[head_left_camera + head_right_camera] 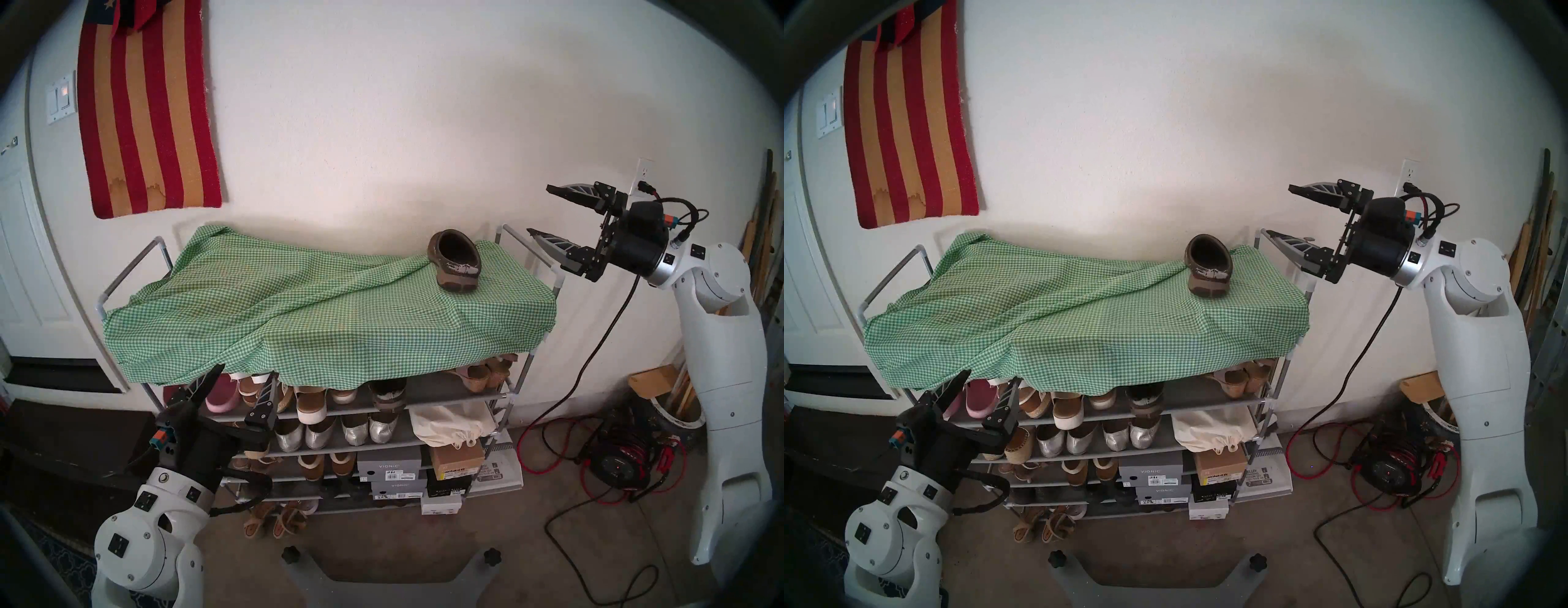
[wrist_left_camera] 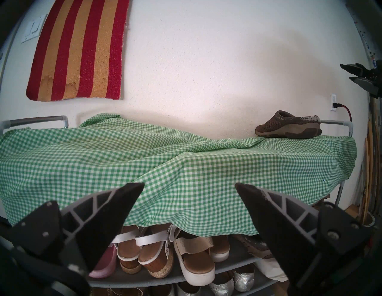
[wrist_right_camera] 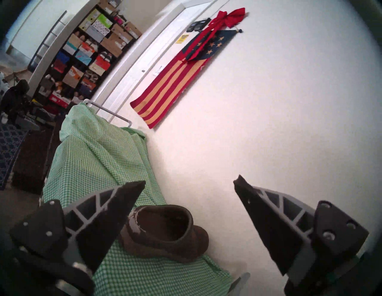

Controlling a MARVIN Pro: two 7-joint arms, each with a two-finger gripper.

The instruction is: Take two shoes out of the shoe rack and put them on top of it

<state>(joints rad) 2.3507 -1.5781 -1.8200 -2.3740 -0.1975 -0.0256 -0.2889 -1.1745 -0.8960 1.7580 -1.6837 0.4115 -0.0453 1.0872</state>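
One dark brown clog [image 1: 456, 261] [image 1: 1209, 265] [image 2: 288, 127] stands on the green-white gingham cloth [image 1: 318, 314] on top of the shoe rack [image 1: 129, 271], near its right back corner. The other brown clog [image 1: 388, 395] [image 1: 1144, 397] sits on the first shelf under the cloth's hem. My right gripper [image 1: 539, 209] [image 3: 191, 179] hangs open and empty just right of the rack's top, apart from the clog [image 3: 165, 231]. Low at the rack's front left, my left gripper [image 1: 247, 371] [image 2: 189, 184] is open and empty in front of the top shelf.
Pink slip-ons [image 1: 220, 397], sandals and silver flats [image 1: 339, 433] fill the shelves, with shoe boxes [image 1: 392, 467] and a cream bag [image 1: 454, 422] lower right. A red cable reel [image 1: 615, 463] and cords lie on the floor at right. A striped flag [image 1: 148, 114] hangs on the wall.
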